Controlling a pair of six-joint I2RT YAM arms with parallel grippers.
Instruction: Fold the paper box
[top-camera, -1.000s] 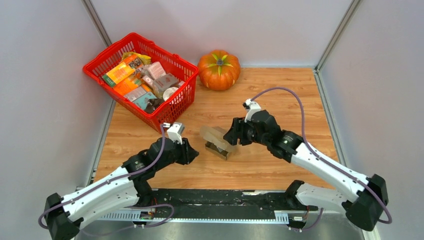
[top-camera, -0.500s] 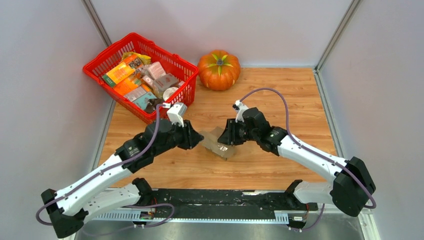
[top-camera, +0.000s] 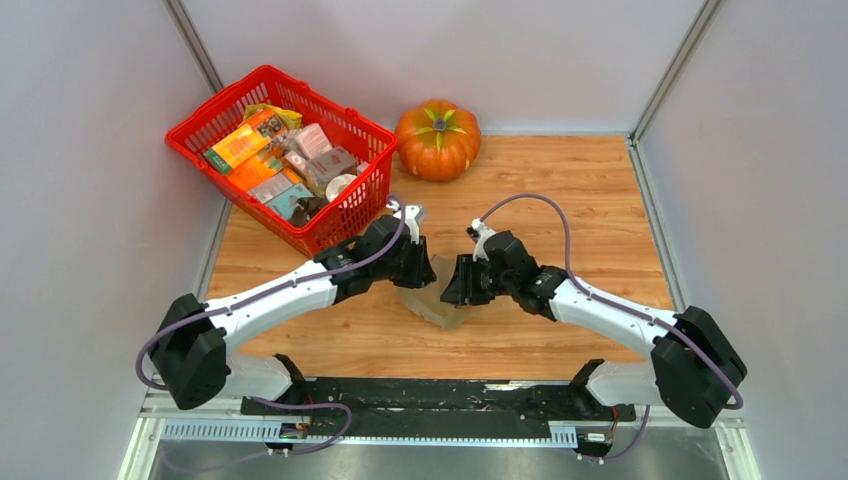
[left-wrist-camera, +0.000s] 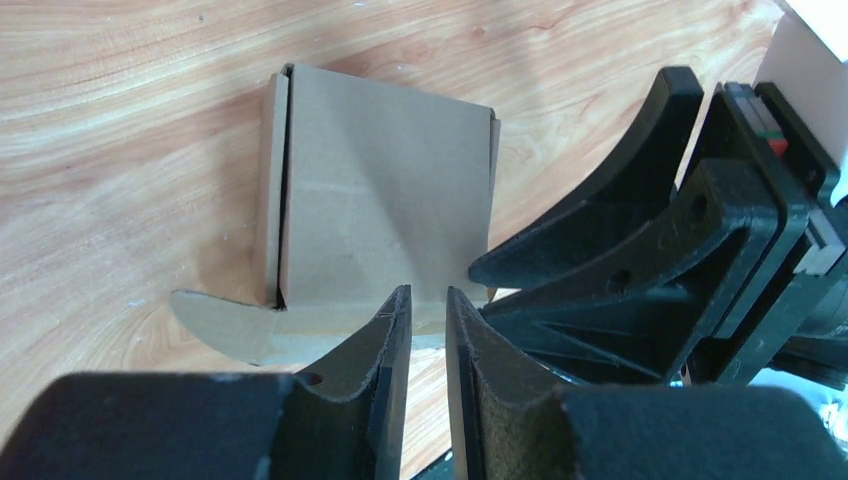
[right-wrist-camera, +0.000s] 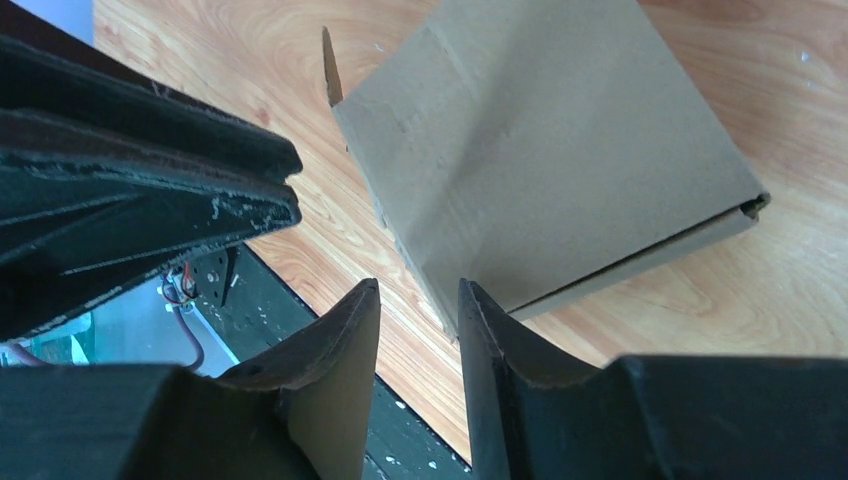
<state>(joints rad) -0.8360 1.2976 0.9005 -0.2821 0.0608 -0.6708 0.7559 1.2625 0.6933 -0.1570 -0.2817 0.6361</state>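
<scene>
The paper box (top-camera: 437, 303) is a small flat brown cardboard box lying on the wooden table between my two grippers. In the left wrist view the box (left-wrist-camera: 380, 200) lies closed, with one curved flap sticking out at its near left corner. My left gripper (top-camera: 424, 264) is at the box's far left edge; its fingers (left-wrist-camera: 428, 300) are nearly together with only a thin slit and hold nothing. My right gripper (top-camera: 457, 287) is at the box's right edge. In the right wrist view its fingers (right-wrist-camera: 418, 295) stand slightly apart and empty, just off the box's (right-wrist-camera: 540, 150) near corner.
A red basket (top-camera: 205, 128) of colourful packages stands at the back left, close behind my left arm. An orange pumpkin (top-camera: 437, 139) sits at the back centre. The black base rail (top-camera: 430, 395) runs along the table's near edge. Grey walls close in both sides.
My left arm has reached forward and to the right, up to the box. My right gripper has moved down and slightly nearer. The box now lies flatter between them.
</scene>
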